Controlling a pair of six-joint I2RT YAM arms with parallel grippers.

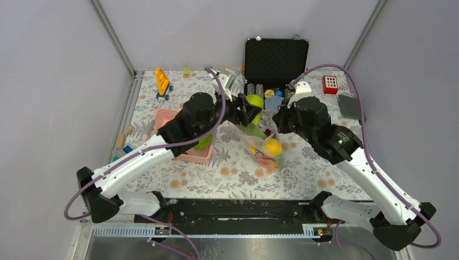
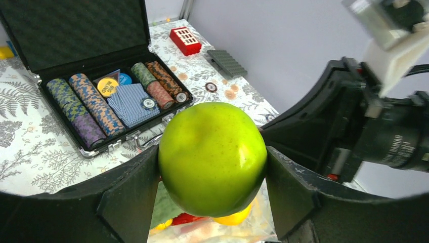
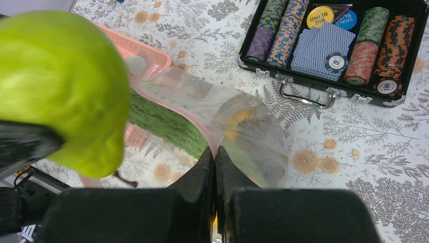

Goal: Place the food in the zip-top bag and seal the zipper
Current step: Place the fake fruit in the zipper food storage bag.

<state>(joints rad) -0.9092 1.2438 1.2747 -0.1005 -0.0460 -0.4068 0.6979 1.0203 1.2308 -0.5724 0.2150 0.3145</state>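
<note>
A glossy green pear is clamped between the fingers of my left gripper, which is shut on it and holds it above the mouth of the zip-top bag. My right gripper is shut on the bag's rim at the pale-pink zipper and lifts that edge. Inside the clear bag lie a long green cucumber, a yellow citrus, a red piece and a green leafy piece. In the right wrist view the pear hangs at the left, beside the bag's mouth.
A pink latticed basket sits left of the bag, under my left arm. An open black case of poker chips stands behind the grippers. At the back are a red block, a grey plate and a yellow toy.
</note>
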